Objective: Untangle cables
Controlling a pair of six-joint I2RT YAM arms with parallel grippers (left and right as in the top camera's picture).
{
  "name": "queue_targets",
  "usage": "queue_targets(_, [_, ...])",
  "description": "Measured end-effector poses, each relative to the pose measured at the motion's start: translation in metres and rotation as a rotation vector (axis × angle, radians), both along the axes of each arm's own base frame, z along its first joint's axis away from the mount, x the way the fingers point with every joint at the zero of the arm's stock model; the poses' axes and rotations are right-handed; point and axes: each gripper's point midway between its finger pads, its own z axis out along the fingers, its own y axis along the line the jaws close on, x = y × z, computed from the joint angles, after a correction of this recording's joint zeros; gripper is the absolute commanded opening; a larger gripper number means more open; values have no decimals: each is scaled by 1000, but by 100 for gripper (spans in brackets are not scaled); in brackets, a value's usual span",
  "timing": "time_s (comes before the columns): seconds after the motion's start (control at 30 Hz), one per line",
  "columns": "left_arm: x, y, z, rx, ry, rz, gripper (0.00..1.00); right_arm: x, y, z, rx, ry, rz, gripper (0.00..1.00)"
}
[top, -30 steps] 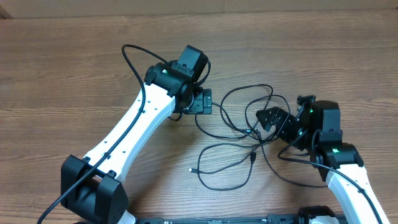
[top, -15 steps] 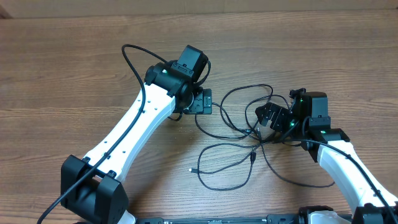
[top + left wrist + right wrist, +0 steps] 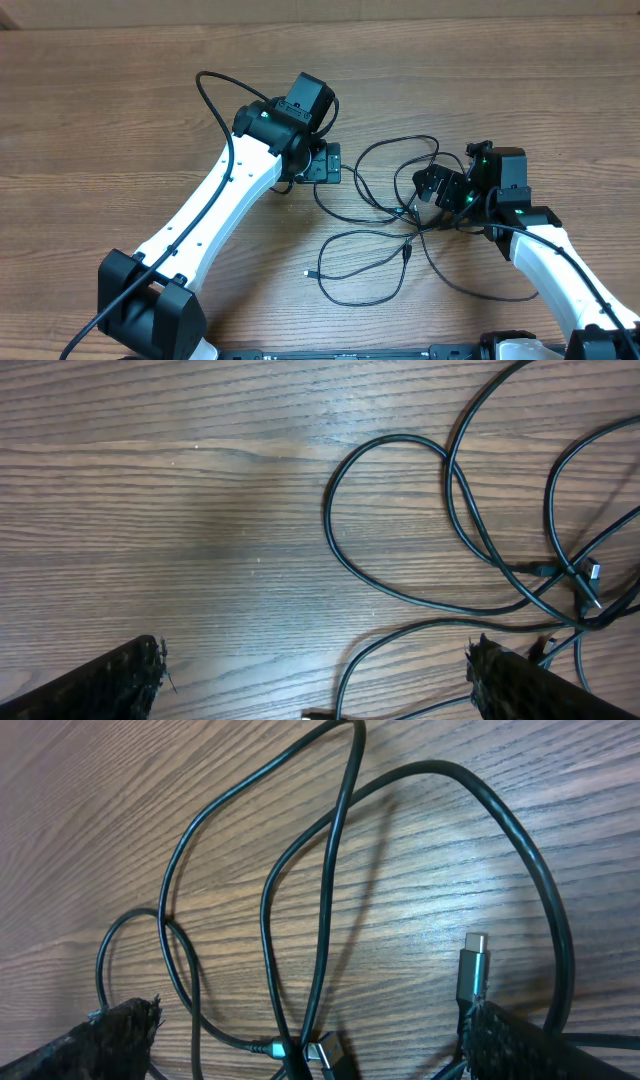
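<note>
- Nearest the robot's base, a wide loop (image 3: 350, 300) of the cables (image 3: 404, 215) lies slack on the wooden table (image 3: 120, 110). A silvery plug end (image 3: 306, 272) rests free at the loop's left side.
- Just beyond it, several strands meet at a crossing (image 3: 408, 232) that sits between the two arms, closer to the right one. By the look of it, this is where the cords are snarled, and none has yet been pulled clear.
- The right gripper (image 3: 432, 188) hovers at the crossing's right edge with its jaws spread as wide as they go, holding nothing. Its wrist camera looks down on overlapping strands and a metal-tipped plug (image 3: 473, 965) lying on the wood ahead of the fingers.
- The step in hand appears to be the approach, with a strand being picked out before any grasp. The next move likely calls for lowering onto a single cord near a free plug, since closing on the stacked strands could tighten the snarl.
- Farther back, the left gripper (image 3: 328, 165) is also fully open and empty. It is beside the tangle's left side, and its wrist view shows bare wood below and curved strands off to one side.
- The left arm will probably need to pin or lift a neighbouring cord so the right can draw its own away.
- Farthest off, the far loops (image 3: 400, 143) arch toward the table's back.
</note>
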Motion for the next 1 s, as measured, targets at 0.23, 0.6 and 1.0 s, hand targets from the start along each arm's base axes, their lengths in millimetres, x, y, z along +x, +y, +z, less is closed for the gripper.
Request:
queue_targets(0.23, [0, 0, 0, 0, 0, 0, 100, 3, 0, -17, -15, 28, 19, 100])
queue_targets(0.6, [0, 0, 0, 0, 0, 0, 100, 11, 1, -29, -22, 26, 31, 100])
queue_targets(1.0, [0, 0, 0, 0, 0, 0, 100, 23, 1, -26, -21, -23, 30, 100])
